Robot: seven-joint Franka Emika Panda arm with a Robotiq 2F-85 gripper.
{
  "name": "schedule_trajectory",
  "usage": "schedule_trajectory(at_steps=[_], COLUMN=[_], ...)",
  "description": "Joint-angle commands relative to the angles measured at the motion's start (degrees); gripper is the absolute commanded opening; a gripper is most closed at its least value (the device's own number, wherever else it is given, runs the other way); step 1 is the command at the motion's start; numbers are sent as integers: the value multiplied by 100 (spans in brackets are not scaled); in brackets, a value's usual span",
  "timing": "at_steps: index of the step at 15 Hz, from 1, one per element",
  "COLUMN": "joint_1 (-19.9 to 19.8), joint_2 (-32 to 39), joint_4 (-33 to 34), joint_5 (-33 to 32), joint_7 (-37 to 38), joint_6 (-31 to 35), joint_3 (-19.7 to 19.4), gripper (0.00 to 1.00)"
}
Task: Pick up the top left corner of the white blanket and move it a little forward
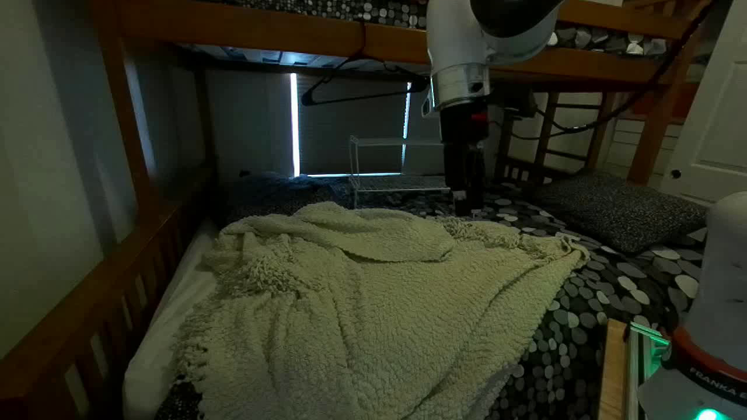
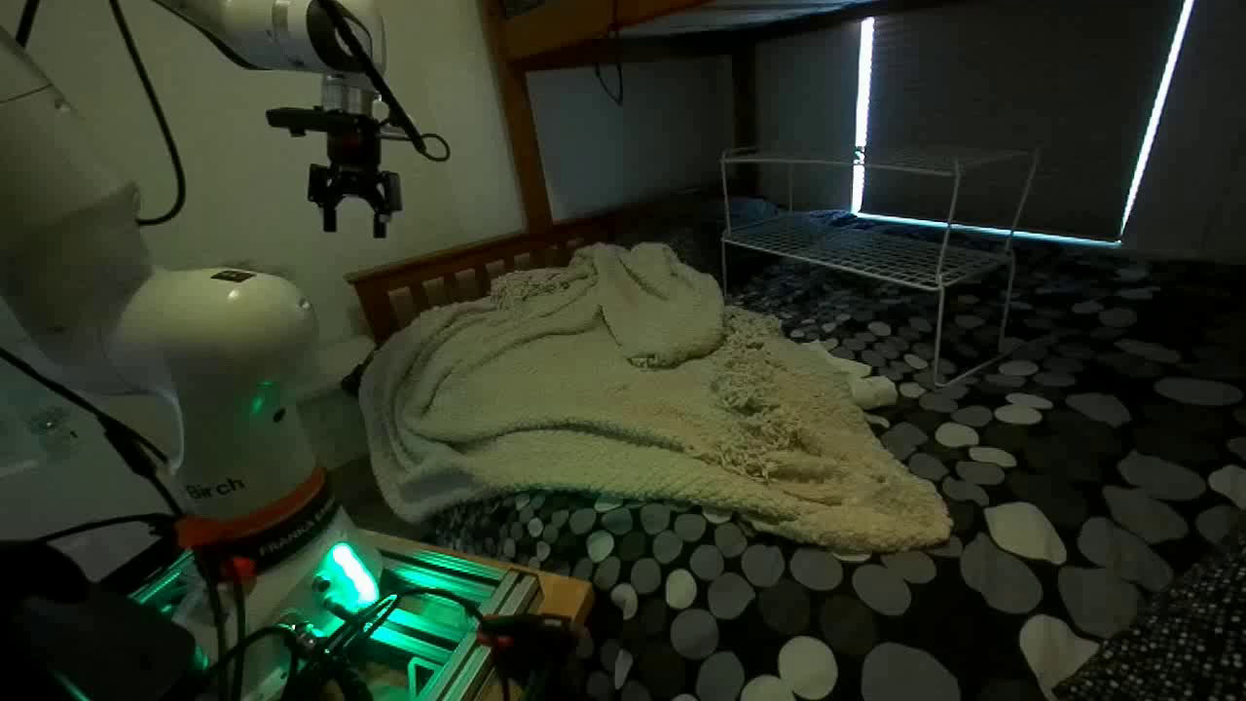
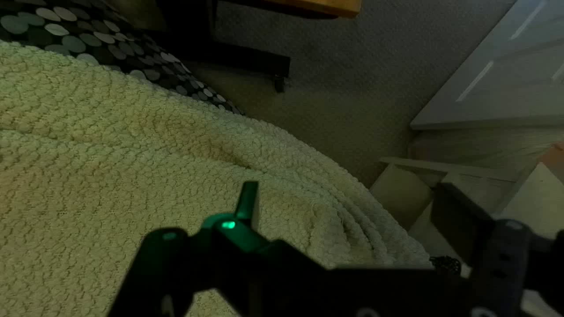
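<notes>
The white blanket [image 1: 385, 326] is a cream knitted throw, rumpled on the bed. It also shows in an exterior view [image 2: 584, 399] and fills much of the wrist view [image 3: 101, 185]. A bunched fringed part [image 1: 268, 271] lies at its upper left, beside a thick fold [image 1: 385, 236]. A pointed corner [image 2: 905, 521] lies flat on the speckled bedding. I cannot tell for sure which part is the top left corner. My gripper [image 2: 354, 230] is open and empty, pointing down, high above and apart from the blanket. Its fingers stand wide apart in the wrist view [image 3: 348, 198].
A white wire rack [image 2: 876, 258] stands on the speckled bedding [image 2: 740, 584] behind the blanket. A wooden rail [image 1: 105, 303] runs along the bed's side. A black hanger [image 1: 356, 102] hangs from the upper bunk [image 1: 262, 32]. A dark pillow [image 1: 618, 210] lies on the bed.
</notes>
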Motion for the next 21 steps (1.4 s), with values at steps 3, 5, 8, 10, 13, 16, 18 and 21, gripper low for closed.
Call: schedule_trajectory(at_steps=[3, 5, 8, 10, 13, 16, 18, 21], joint_1=[-60, -60, -60, -60, -445, -869, -1115, -1286], joint_2=[0, 0, 0, 0, 69, 222, 441, 1006], joint_4=[9, 9, 9, 9, 33, -14, -8, 190], joint_5=[11, 11, 11, 11, -1244, -2389, -3125, -4228], joint_7=[-12, -12, -13, -13, 132, 121, 235, 516], joint_6=[-13, -13, -13, -13, -196, -212, -55, 194], joint_3=[53, 53, 53, 53, -68, -304, -448, -531], gripper=[100, 100, 100, 100, 100, 100, 100, 100])
